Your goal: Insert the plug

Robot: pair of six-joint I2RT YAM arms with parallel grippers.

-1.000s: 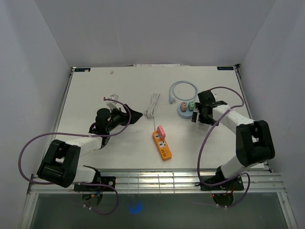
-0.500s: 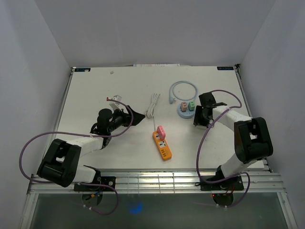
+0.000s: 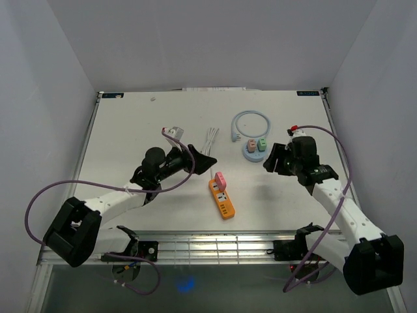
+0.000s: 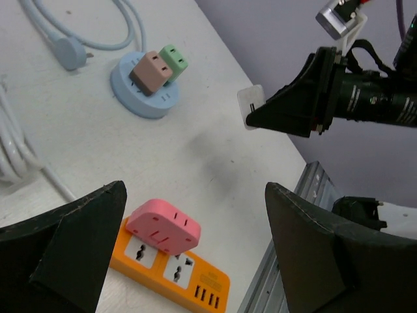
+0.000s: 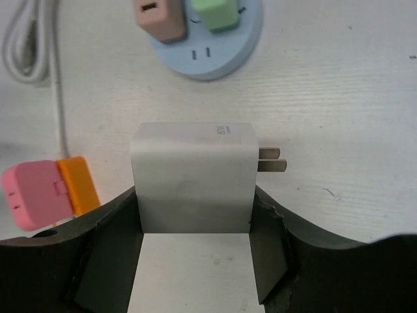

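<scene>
My right gripper (image 5: 193, 212) is shut on the white plug (image 5: 192, 171), a boxy charger whose two metal prongs (image 5: 272, 160) point right in the right wrist view. From the top view, the right gripper (image 3: 272, 159) hangs just right of the round blue socket (image 3: 255, 149). The orange power strip (image 3: 223, 201) lies mid-table with a pink adapter (image 3: 219, 179) plugged into its far end. My left gripper (image 3: 207, 162) is open, hovering just left of the strip. In the left wrist view the pink adapter (image 4: 163, 226) sits between its spread fingers, and nothing is held.
The round blue socket (image 5: 208, 39) carries a brown-pink adapter (image 5: 159, 16) and a green one (image 5: 218, 12). A light blue cable (image 3: 250, 118) curls behind it. A coiled white cord (image 3: 210, 142) lies beyond the strip. The table's metal front rail (image 3: 215, 248) is near the arm bases.
The right jaws have closed on the white plug and the arm has swung its elbow out to the right. The left gripper has slid right, toward the orange strip.
</scene>
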